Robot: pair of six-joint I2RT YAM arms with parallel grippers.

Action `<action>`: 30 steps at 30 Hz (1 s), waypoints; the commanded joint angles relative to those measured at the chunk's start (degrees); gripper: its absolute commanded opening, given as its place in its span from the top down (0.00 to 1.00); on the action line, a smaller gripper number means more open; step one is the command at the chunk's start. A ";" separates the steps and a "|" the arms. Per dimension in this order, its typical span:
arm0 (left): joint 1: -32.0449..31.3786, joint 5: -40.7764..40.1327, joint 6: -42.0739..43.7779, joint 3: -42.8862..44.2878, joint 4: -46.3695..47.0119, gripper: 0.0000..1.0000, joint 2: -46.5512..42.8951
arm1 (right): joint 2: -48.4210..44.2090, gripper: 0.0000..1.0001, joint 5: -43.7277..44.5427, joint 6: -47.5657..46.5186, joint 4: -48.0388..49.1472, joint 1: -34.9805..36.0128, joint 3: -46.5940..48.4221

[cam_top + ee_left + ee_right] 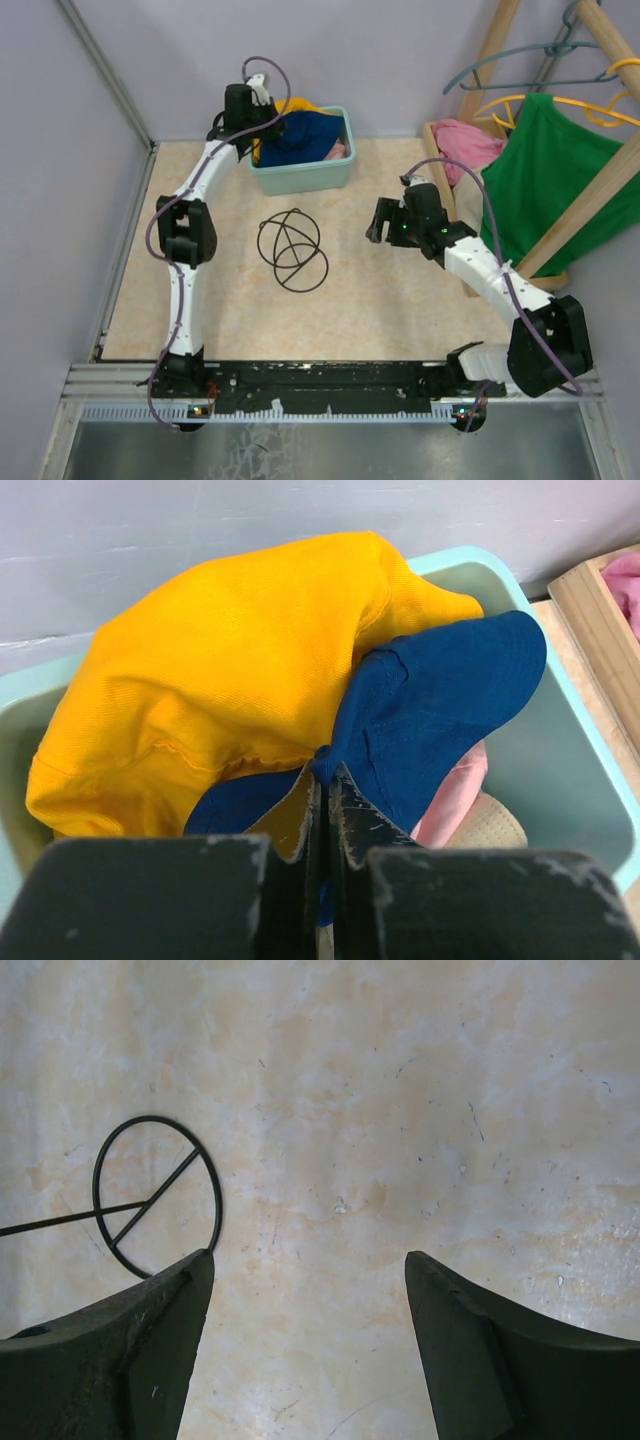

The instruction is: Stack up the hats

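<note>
4 hats heaped in teal bin (pixel 565 780) at far side of desk (pixel 400 1110): navy hat on top, yellow hat partly under it, pink hat (pixel 455 790) & beige hat (pixel 492 825) underneath. Left hand (pixel 325 780) is pinched onto navy hat's edge, prob. brim. Right hand (pixel 310 1290) spread wide, empty, over desk nr wire ring (pixel 150 1201). Hats look light, floppy, grippy; pinch 1 brim only, else 2 may lift together.

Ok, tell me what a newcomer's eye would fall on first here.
The yellow hat and navy hat heaped in the teal bin at the back, with the left gripper pinched shut on the navy one. Then the green shirt hanging at right, and black wire rings mid-table.
</note>
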 commanded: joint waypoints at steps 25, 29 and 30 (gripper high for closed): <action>3.90 17.25 -29.24 -1.59 -19.83 1.00 -35.85 | 0.10 0.23 -37.77 22.40 63.26 -5.37 6.64; 3.68 18.28 -33.04 -7.05 -17.17 1.00 -39.94 | 4.59 0.24 -37.90 23.13 66.90 -2.59 8.30; 3.68 18.57 -33.84 -7.75 -16.76 1.00 -40.55 | 5.47 0.24 -37.81 22.63 66.99 -1.20 8.92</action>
